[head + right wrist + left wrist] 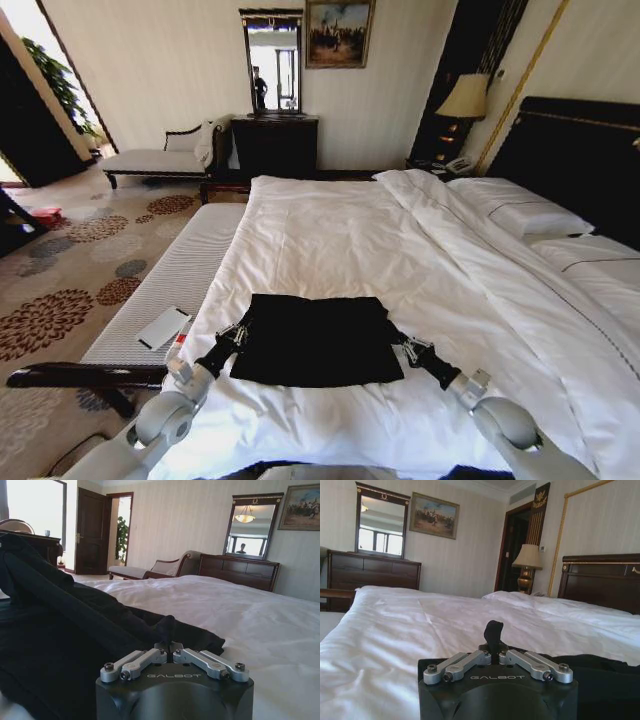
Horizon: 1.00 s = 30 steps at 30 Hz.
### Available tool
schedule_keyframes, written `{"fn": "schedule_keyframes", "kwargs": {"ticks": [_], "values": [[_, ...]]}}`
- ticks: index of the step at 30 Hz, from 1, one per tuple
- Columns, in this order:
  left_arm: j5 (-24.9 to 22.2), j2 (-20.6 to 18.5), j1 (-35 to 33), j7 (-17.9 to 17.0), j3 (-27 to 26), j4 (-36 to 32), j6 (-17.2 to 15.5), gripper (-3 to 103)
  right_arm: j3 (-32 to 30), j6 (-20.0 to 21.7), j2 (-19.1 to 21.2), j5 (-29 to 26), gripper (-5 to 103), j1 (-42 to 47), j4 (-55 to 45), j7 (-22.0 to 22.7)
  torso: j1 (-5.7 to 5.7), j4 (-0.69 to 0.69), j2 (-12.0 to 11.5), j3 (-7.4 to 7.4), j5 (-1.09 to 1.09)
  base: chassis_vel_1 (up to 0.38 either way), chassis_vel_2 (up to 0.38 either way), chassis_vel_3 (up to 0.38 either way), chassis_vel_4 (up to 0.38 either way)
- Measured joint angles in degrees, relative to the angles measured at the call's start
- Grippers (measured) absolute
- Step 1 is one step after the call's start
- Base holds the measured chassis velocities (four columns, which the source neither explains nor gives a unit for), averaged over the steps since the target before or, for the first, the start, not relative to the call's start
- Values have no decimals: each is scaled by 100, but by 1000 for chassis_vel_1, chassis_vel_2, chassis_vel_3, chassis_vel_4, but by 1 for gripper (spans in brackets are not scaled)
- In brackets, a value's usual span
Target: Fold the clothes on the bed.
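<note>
Soft black short-sleeved T-shirt (315, 340) flat on large white-duvet bed (400, 250).
Left gripper (238, 333) and right gripper (404, 346) pinching opposite edges, fingers (493, 631) pressed together on fabric.

Head camera: set high at the long side of the bed (330, 230), facing forward and down across its width toward the dresser (273, 143) wall. Left wrist camera: set low, just above the duvet, close behind the left pincer (493, 632) — facing across the bed toward the headboard (600, 580) and lamp (527, 565). Right wrist camera: equally low, close behind the right pincer (169, 630) — facing the opposite way, toward the doorway (91, 530). All three views share the mirror (272, 60) and dresser.
</note>
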<state>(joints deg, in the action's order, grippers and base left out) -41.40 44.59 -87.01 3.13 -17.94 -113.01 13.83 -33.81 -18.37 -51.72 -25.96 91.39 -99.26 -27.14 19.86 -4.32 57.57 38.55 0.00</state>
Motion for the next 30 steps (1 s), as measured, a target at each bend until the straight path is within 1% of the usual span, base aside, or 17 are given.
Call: {"fn": "schedule_keyframes", "kwargs": {"ticks": [5, 10, 18, 19, 20, 21, 22, 24, 25, 26, 27, 28, 29, 30], "values": [[163, 99, -139, 7, 4, 58, 105, 2, 154, -91, -82, 182, 1, 23, 66, -4, 0, 1, 0, 0, 0, 0, 0, 0, 0], [176, 65, -161, 14, -41, 122, 160, 2, 248, -167, -133, 383, 1, 69, 85, 1, 0, 0, 0, 0, 0, 0, 0, 0, 0], [215, 80, -245, 18, -35, 148, 204, 2, 237, -238, -172, 490, 1, 167, 99, 1, 0, 0, 0, 0, 1, 0, 0, 0, 0], [257, 101, -266, -2, -3, 143, 211, 2, 224, -238, -170, 486, -3, 186, 87, 0, 0, 0, 0, 0, 0, 0, 0, 0, 0], [257, 101, -266, -2, -3, 143, 211, 2, 224, -238, -170, 486, -3, 186, 87, 0, 0, 0, 0, 0, 0, 0, 0, 0, 0], [313, 124, -297, -22, 20, 123, 222, -1, 200, -238, -165, 483, 2, 208, 69, -8, 1, 0, -1, 0, 0, 0, 0, 0, 0], [389, 148, -343, -30, 41, 94, 232, 2, 170, -244, -157, 477, 8, 235, 48, -19, 0, 0, 0, 0, 1, 0, 0, 0, 0], [601, 194, -460, -35, 72, 46, 275, 13, 101, -259, -141, 455, 19, 318, -3, -37, 1, 1, 0, 0, 0, 0, 0, 0, 0], [674, 203, -506, -34, 77, 30, 293, 13, 78, -265, -139, 451, 19, 351, -22, -52, 1, 1, 0, 0, 0, 0, 0, 0, 0], [771, 217, -575, -34, 80, 8, 316, 19, 45, -271, -138, 445, 24, 400, -54, -74, 1, 0, 0, 0, 1, 0, 0, 0, 0], [771, 217, -575, -34, 80, 8, 316, 19, 45, -271, -138, 445, 24, 400, -54, -74, 1, 0, 0, 0, 1, 0, 0, 0, 0], [803, 223, -602, -34, 80, 0, 325, 23, 26, -273, -139, 442, 30, 428, -77, -81, 1, 0, 0, 0, 1, 0, 0, 0, 0], [861, 235, -669, -32, 67, -26, 341, 23, -9, -275, -144, 439, 35, 475, -125, -91, 1, 0, 0, 0, 0, 0, 0, 0, 0], [896, 244, -737, -32, 35, -60, 354, 29, -54, -275, -153, 436, 40, 538, -190, -99, 1, 1, 0, 0, 0, 0, 0, 0, 0]]}}
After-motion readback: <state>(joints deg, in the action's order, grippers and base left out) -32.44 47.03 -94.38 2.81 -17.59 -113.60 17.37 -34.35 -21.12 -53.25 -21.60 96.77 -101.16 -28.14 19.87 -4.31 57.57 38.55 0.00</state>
